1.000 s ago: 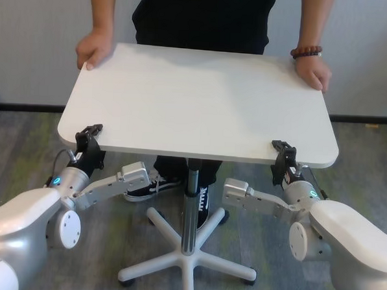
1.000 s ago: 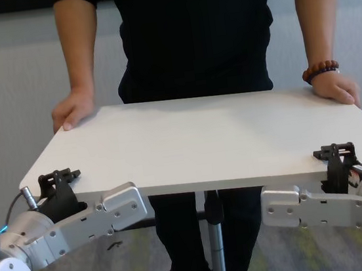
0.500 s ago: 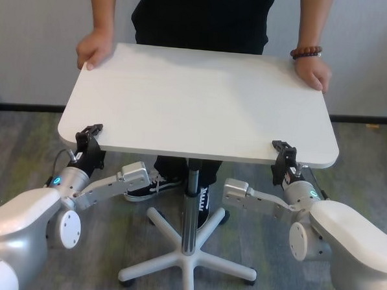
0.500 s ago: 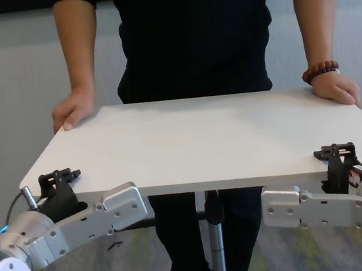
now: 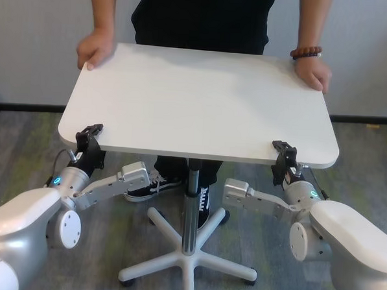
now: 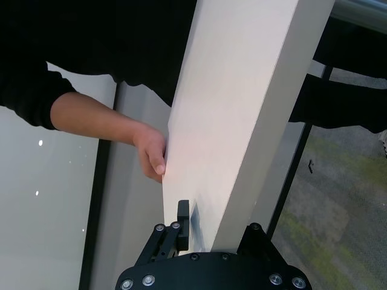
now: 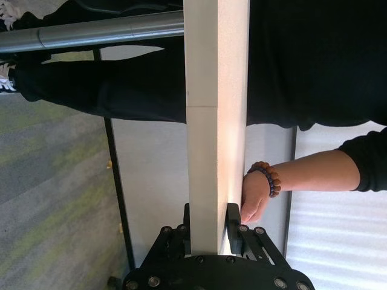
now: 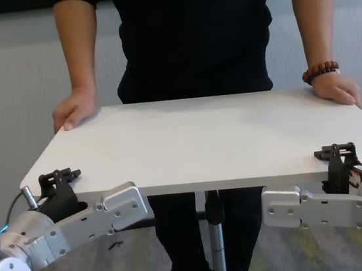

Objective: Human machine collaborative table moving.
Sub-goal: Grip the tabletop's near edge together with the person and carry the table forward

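Head view: both pincers, left pincer (image 5: 89,132) and right pincer (image 5: 283,148), grasp the table (image 5: 196,99) edge (human (image 5: 203,15) opposite).

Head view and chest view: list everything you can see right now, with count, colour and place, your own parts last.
table: one, white top on a silver pole with a white star base, between robot and human.
human: one, black top and trousers, standing at the far edge, a hand on each far corner.
bead bracelet: one, brown, on the wrist at the robot's right.
shoes: black and white, on the floor under the table.
floor: grey-green carpet.
left end effector: black, clamped on the table's near edge, left corner.
right end effector: black, clamped on the near edge, right corner.
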Action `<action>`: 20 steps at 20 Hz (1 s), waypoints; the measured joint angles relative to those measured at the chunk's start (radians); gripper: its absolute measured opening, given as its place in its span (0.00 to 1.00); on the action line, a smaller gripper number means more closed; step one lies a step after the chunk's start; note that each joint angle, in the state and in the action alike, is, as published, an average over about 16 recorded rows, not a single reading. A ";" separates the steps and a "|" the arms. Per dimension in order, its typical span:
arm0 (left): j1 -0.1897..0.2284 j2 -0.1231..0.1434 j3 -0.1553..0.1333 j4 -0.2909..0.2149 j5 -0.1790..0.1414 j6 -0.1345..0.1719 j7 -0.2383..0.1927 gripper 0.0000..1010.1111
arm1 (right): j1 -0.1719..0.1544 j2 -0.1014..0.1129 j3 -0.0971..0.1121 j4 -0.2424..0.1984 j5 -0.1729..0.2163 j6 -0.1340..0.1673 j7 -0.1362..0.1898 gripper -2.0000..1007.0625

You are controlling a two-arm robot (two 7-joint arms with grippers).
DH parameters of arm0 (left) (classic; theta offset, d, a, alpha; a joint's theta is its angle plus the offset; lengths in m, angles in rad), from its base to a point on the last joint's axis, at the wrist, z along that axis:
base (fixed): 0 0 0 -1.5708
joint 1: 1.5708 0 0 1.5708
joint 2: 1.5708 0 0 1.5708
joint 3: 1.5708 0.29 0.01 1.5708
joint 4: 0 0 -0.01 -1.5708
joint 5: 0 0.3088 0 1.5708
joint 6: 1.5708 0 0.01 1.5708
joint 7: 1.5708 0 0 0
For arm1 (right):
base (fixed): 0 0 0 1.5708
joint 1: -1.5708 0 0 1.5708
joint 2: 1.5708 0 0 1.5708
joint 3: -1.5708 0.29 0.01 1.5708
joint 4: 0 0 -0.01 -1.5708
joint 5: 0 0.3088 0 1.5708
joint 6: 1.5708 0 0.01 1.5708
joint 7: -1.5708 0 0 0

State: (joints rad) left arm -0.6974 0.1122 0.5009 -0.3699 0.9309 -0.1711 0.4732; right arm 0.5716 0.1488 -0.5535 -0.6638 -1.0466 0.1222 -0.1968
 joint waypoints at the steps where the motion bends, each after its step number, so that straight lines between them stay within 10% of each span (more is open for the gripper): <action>1: 0.000 0.000 0.000 0.000 0.000 0.000 0.000 0.34 | 0.000 0.000 0.000 0.000 0.000 0.000 0.000 0.29; 20: 0.000 0.001 0.000 0.000 -0.001 0.001 0.000 0.34 | 0.000 0.001 0.000 -0.001 0.000 0.001 0.000 0.29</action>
State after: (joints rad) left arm -0.6976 0.1128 0.5011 -0.3702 0.9304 -0.1701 0.4732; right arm 0.5712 0.1497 -0.5533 -0.6648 -1.0467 0.1235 -0.1964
